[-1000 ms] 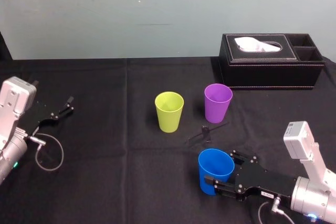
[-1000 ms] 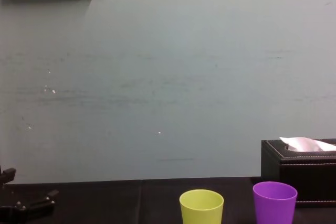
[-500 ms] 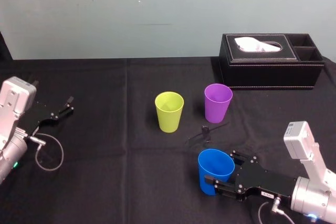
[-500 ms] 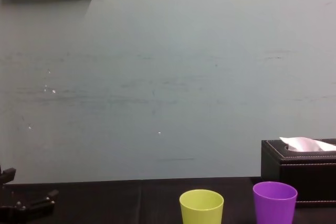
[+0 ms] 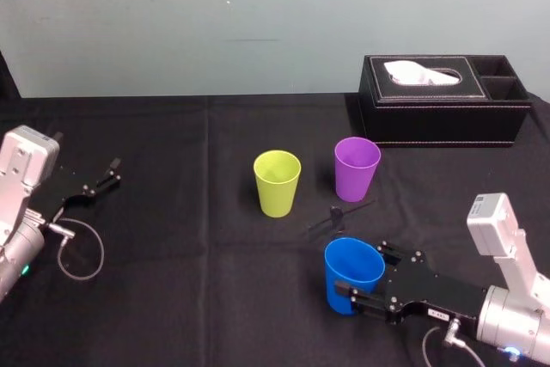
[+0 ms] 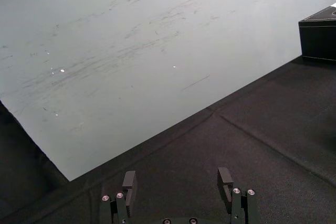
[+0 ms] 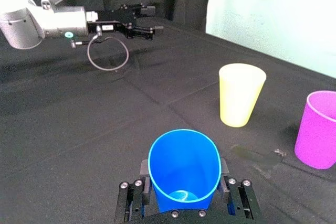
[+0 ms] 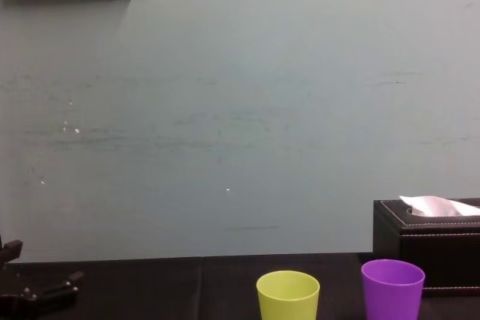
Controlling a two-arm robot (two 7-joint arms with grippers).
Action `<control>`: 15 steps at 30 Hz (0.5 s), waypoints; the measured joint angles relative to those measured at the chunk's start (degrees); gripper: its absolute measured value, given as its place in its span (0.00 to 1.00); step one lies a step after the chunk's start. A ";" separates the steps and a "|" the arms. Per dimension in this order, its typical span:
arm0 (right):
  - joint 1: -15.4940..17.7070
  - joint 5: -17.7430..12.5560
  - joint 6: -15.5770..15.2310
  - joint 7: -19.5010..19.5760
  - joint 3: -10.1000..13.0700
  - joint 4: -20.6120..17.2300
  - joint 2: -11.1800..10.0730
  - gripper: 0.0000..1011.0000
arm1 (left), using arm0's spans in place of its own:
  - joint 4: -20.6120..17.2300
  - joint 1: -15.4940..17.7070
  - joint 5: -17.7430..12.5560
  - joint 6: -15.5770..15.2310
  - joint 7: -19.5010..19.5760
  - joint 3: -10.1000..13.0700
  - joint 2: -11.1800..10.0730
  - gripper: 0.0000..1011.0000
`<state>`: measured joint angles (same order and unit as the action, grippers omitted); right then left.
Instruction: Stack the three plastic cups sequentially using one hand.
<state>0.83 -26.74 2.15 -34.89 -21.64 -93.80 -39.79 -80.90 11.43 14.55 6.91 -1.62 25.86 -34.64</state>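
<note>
1. Pinching the blue cup [image 5: 348,266] across its side wall, one finger on each side, the right gripper [image 5: 364,281] sits near the front right corner of the tabletop [image 5: 172,290].
2. The green cup [image 5: 277,182] and purple cup [image 5: 357,168] stand apart near the middle, mouths up. The purple one is closer to the tissue box [image 5: 443,100] at the back right.
3. The left gripper [image 6: 177,182] lies by the left edge, fingers spread and holding nothing.
4. What worries me is the grip. The wall is smooth and tapered, so a light squeeze could let the cup slide down or twist, while a hard one could buckle it.
5. If the cup is carried low, its base could clip a standing cup's rim and tip it over, since neither is held.
6. If it comes down off-centre or tilted, it would likely jam on the rim rather than nest.
7. The blue cup's long axis runs close to vertical, mouth up and narrow base down. I cannot tell whether the base is clear of the cloth.
</note>
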 joint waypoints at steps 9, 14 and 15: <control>0.80 -0.84 -2.84 1.49 1.65 -4.65 -1.80 0.72 | 0.00 0.00 0.00 0.00 0.00 0.00 0.00 1.00; -0.10 -1.05 -4.87 2.42 2.52 -7.32 -2.59 0.72 | 0.00 0.00 0.00 0.00 0.00 0.00 0.00 1.00; -0.35 -1.07 -5.12 2.54 2.61 -7.64 -2.63 0.72 | 0.00 0.00 0.00 0.00 0.00 0.00 0.00 1.00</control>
<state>0.48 -27.81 -2.97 -32.35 -19.03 -101.45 -42.42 -80.90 11.43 14.55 6.90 -1.62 25.86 -34.65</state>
